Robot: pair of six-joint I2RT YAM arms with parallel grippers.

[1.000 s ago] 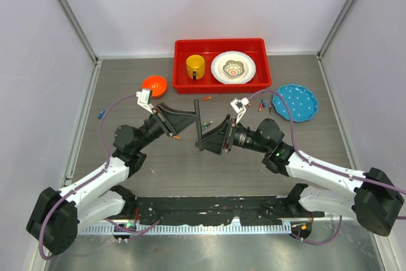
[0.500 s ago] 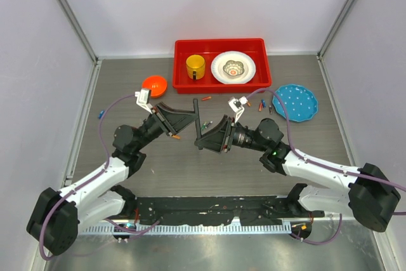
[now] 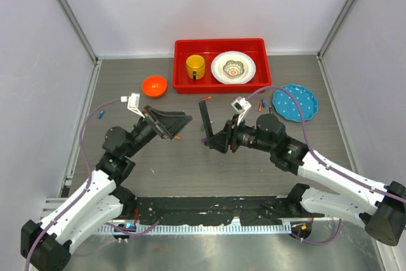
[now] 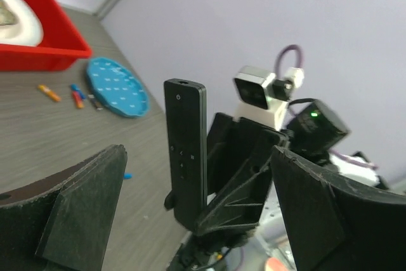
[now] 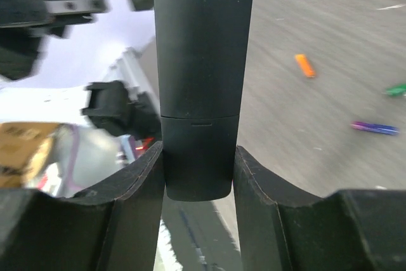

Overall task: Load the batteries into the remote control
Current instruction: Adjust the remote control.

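Observation:
The remote control point(image 3: 206, 120) is a slim black bar standing upright above the table's middle. My right gripper point(image 3: 214, 139) is shut on its lower end. The right wrist view shows both fingers point(image 5: 143, 185) pressed against the remote control point(image 5: 203, 61). My left gripper point(image 3: 180, 125) is open to the left of it, clear of the bar. In the left wrist view the remote control point(image 4: 186, 150) stands beyond the wide-apart fingers point(image 4: 85, 204). Loose batteries lie on the table: an orange one point(image 5: 304, 65), a purple one point(image 5: 374, 128), a red one point(image 3: 206, 98) and a blue one point(image 3: 101, 115).
A red tray point(image 3: 179, 61) at the back holds a yellow mug point(image 3: 195, 66) and a white dish point(image 3: 233, 67). An orange bowl point(image 3: 154, 85) sits back left and a blue plate point(image 3: 295, 101) back right. More small batteries point(image 3: 261, 106) lie beside the plate.
My right gripper closed on the remote control's lower end. Then my left gripper opened wide and drew back to the left, leaving the bar in the right gripper alone.

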